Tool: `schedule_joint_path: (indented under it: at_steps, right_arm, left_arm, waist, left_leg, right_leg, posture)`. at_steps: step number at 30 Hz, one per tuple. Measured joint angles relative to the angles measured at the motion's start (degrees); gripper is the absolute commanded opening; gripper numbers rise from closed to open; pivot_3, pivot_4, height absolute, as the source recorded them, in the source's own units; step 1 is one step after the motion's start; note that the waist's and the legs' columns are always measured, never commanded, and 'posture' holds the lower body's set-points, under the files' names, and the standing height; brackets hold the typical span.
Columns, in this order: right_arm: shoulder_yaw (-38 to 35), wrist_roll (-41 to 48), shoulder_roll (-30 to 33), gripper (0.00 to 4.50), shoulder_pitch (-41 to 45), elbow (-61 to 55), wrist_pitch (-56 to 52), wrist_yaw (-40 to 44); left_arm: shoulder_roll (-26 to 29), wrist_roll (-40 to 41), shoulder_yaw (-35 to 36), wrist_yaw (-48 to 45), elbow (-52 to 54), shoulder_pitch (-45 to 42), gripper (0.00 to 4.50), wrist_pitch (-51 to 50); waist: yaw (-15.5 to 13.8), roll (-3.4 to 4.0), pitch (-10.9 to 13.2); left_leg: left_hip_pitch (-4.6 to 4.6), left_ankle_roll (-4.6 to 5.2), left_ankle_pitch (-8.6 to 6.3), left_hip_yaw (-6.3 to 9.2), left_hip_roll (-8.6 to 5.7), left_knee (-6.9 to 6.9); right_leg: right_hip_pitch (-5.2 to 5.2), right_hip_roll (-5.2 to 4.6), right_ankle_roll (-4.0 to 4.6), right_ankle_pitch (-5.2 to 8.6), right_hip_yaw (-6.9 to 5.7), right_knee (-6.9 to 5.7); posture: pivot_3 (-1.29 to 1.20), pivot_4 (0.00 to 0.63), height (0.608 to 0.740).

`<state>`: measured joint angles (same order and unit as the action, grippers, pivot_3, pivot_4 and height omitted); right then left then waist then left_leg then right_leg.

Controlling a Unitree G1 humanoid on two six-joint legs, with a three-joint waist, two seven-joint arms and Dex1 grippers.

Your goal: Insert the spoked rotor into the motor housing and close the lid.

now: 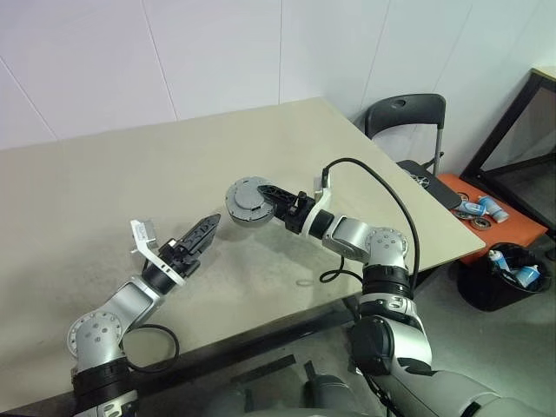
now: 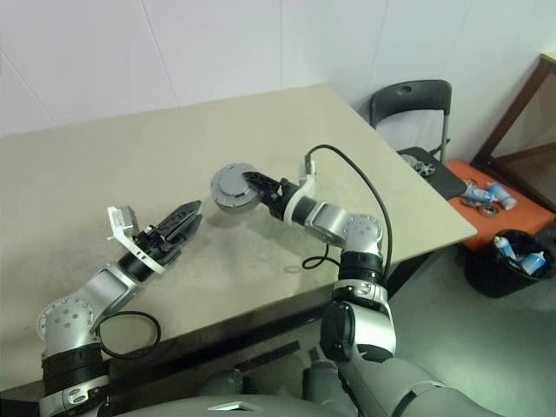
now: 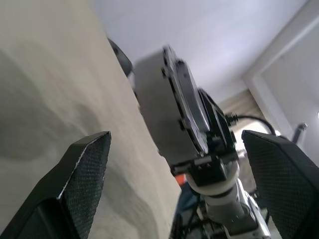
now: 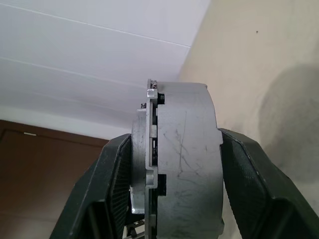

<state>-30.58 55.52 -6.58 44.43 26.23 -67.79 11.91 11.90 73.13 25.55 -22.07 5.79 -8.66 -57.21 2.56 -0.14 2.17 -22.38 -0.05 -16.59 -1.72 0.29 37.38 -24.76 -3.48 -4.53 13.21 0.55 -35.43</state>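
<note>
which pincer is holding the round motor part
The right pincer: it clamps the motor housing above the table. The left pincer is open and empty.

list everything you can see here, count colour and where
motor housing: one, grey metal disc, held above the table between the right end effector's fingers
table: one, beige top, in front of the robot
folding chair: one, black, past the table's far right corner
low orange surface: one, right of the table, carrying small blue and white items
bin: one, black, on the floor at the right, with blue and white items inside
black frame: one, at the right edge by the wall
left end effector: one, black fingers, open, holding nothing, just left of the housing
right end effector: one, black fingers, shut on the motor housing
</note>
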Motion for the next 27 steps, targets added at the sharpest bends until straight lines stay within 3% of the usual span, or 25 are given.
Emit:
schedule_joint_path:
  at_steps: [10,27]
  right_arm:
    - [0.98,1.65,0.23,2.32,0.63,-0.14,-0.23,0.06]
    - [2.13,2.01,0.34,2.32,0.62,-0.12,-0.60,-0.23]
  left_arm:
    - [-2.04,-3.63,-3.36,-2.32,-9.80,-7.33,4.46,4.33]
    - [-5.20,-3.87,-3.69,-1.43,-13.02,-11.53,4.46,5.84]
  waist:
    - [0.01,-0.01,0.00]
    - [0.03,-0.04,0.01]
  left_leg:
    - [0.00,0.04,-0.01,0.03,-0.03,0.53]
    - [0.06,0.05,-0.01,0.07,-0.04,0.79]
  right_leg:
    - [0.09,0.16,-0.03,0.00,-0.08,-0.40]
    - [0.18,0.25,-0.11,-0.04,-0.04,-0.60]
  posture:
    - [0.00,0.000,0.740]
    - [0.00,0.000,0.740]
